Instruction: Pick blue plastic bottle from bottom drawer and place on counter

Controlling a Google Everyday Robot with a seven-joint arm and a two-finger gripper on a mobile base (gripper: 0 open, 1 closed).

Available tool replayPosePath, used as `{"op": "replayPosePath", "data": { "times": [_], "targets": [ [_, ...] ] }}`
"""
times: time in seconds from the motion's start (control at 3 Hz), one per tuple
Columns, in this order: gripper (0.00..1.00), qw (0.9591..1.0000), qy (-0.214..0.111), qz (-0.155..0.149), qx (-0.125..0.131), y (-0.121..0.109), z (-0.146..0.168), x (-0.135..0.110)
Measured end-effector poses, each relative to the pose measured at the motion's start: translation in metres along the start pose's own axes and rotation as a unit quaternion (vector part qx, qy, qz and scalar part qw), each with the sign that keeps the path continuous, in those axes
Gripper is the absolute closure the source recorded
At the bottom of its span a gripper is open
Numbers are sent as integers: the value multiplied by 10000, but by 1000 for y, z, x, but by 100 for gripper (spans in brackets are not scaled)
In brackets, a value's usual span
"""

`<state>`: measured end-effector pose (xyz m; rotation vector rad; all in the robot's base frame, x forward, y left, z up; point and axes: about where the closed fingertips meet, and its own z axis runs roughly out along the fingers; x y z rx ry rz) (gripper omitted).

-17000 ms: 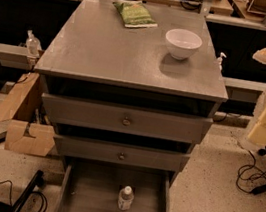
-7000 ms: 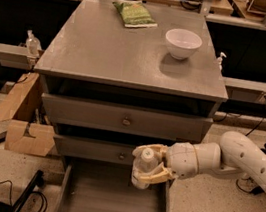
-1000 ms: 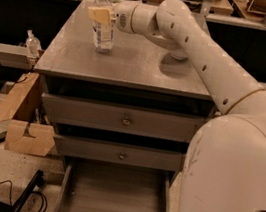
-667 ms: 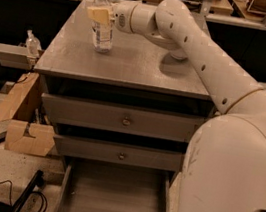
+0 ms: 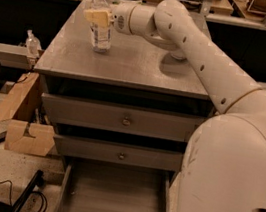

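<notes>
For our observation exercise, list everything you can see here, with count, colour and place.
bottle: one, clear, white cap, upright on the counter's left rear.
counter: one, grey, cabinet top.
knobbed drawers: two, grey, under the counter.
bottom drawer: one, grey, pulled out, lowest.
pump bottle: one, clear, left of the cabinet.
cardboard box: one, brown, floor left.
arm: one, white, over the counter.
gripper: one, cream, open around the bottle.

The arm (image 5: pixel 197 53) bars the counter (image 5: pixel 139 71) diagonally; gripper (image 5: pixel 99 19) at blue plastic bottle (image 5: pixel 101 39) far left; front strip free
</notes>
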<state>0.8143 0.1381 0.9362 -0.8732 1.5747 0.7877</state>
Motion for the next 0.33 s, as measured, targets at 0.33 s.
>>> {"op": "replayPosePath", "data": {
  "times": [0.33],
  "targets": [
    [0,10000,3,3,-20,2,2,1]
  ]
}}
